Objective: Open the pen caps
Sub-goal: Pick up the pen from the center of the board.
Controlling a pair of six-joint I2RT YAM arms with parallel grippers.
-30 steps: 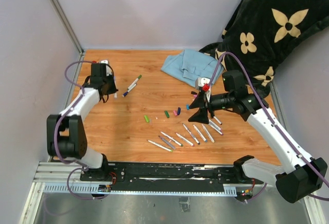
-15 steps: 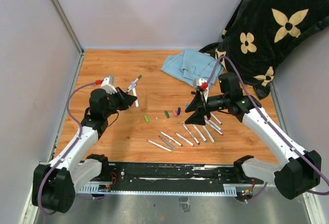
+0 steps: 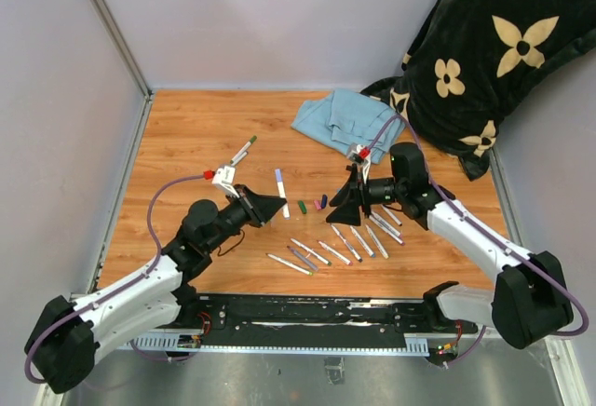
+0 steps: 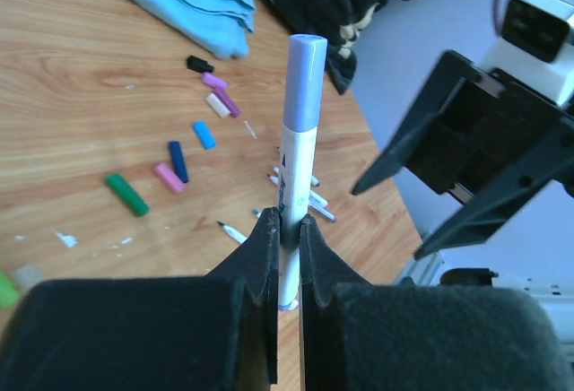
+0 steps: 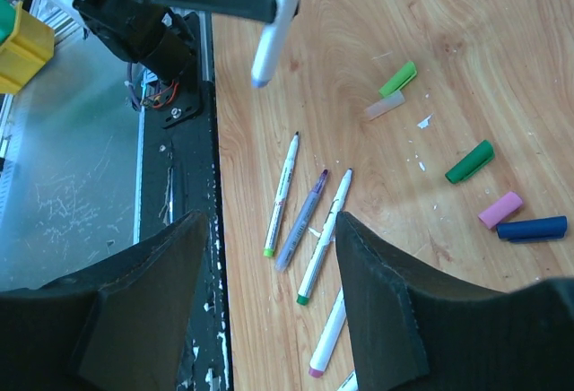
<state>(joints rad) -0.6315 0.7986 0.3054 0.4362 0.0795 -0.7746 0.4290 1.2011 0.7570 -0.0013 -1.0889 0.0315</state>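
Left gripper point(image 4: 287, 225) is clamped hard on a white-barrelled marker point(image 4: 289, 171), low on the barrel. The lilac-blue cap point(image 4: 306, 73) is on the marker's far end, aimed at the back of the table. That one stands spread wide with nothing between its fingers. From above it sits just beside the marker, the two arms meeting nose to nose over the middle of the wooden table point(image 3: 196, 127).

The loose pen caps point(image 4: 167, 177) lie straight on the wood, in a scatter near both grippers. There is a dark green cap point(image 4: 126, 194), a pink one, a dark blue cap point(image 4: 178, 160), a lighter blue cap point(image 4: 204, 134), a purple cap point(image 4: 220, 95) and a small black cap point(image 4: 199, 65). Nearer the arm bases there is a row of uncapped markers point(image 3: 335, 246), tips bare, lying side by side at a slant. One more marker with a green cap point(image 3: 242, 152) lies well apart, toward the far left. At the back of the table lie a folded blue cloth point(image 3: 345, 119) and a black flowered blanket point(image 3: 503, 52).

Now the hard parts. The held marker's near end shows just past the left fingers point(image 4: 260, 256), so it runs a short way through. In the right wrist view the same marker comes in cut off by the top edge, only its bluish end showing. The right fingers point(image 5: 386, 301) do not touch the cap — overhead, a clear gap lies between them. A yellow-and-green thing point(image 5: 22, 37) is cropped at that view's left edge; what it is I cannot tell.
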